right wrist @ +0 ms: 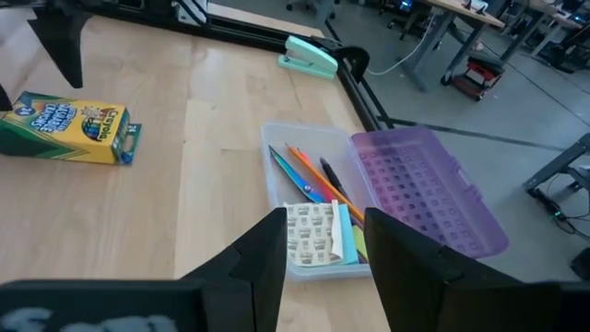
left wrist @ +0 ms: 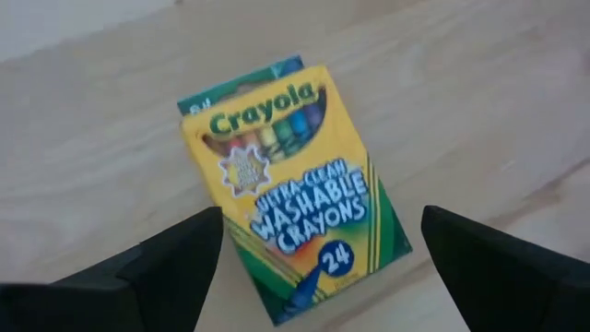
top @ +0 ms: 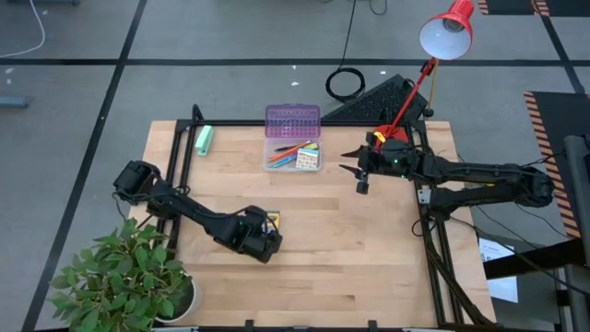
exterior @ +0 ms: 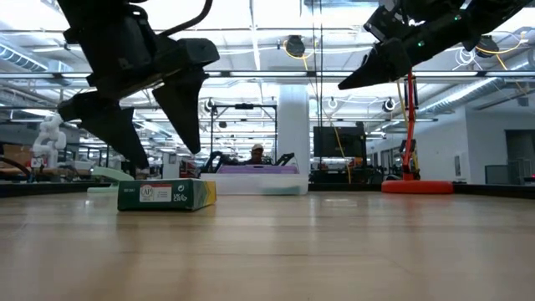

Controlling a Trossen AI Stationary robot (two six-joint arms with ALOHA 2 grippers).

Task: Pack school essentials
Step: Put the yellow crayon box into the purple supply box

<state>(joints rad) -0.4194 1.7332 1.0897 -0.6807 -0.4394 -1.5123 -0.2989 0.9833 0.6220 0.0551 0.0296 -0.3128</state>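
Crayon box point(left wrist: 290, 184): yellow and green, printed "Crayola Ultra-Clean Washable Crayons 24". It lies flat on the wooden table point(top: 369, 267), left of centre, well apart from the clear case.

Left gripper point(top: 265, 242): low over the table, directly above the crayon box. Its two dark fingers point(left wrist: 166, 272) are spread wide, one on each side of the box, not closed on it. In the low view the fingertips hang just above the box point(exterior: 167, 194).

Clear case point(top: 293, 155): near the far edge of the table, open, with its purple lid point(right wrist: 424, 184) folded back flat. Inside lie thin pens or pencils point(right wrist: 309, 175) in orange, blue and dark colours, and a small patterned stationery set point(right wrist: 313, 231) with a yellow piece beside it.

Right gripper point(top: 355, 162): raised above the table just to the right of the clear case, holding nothing, fingers point(right wrist: 249, 267) apart.

Mint-green stapler point(right wrist: 310, 55): on the far left part of the table, near the black frame rail.

Potted plant point(top: 129, 277): at the near left corner.

Red desk lamp point(top: 449, 29): behind the far right corner.
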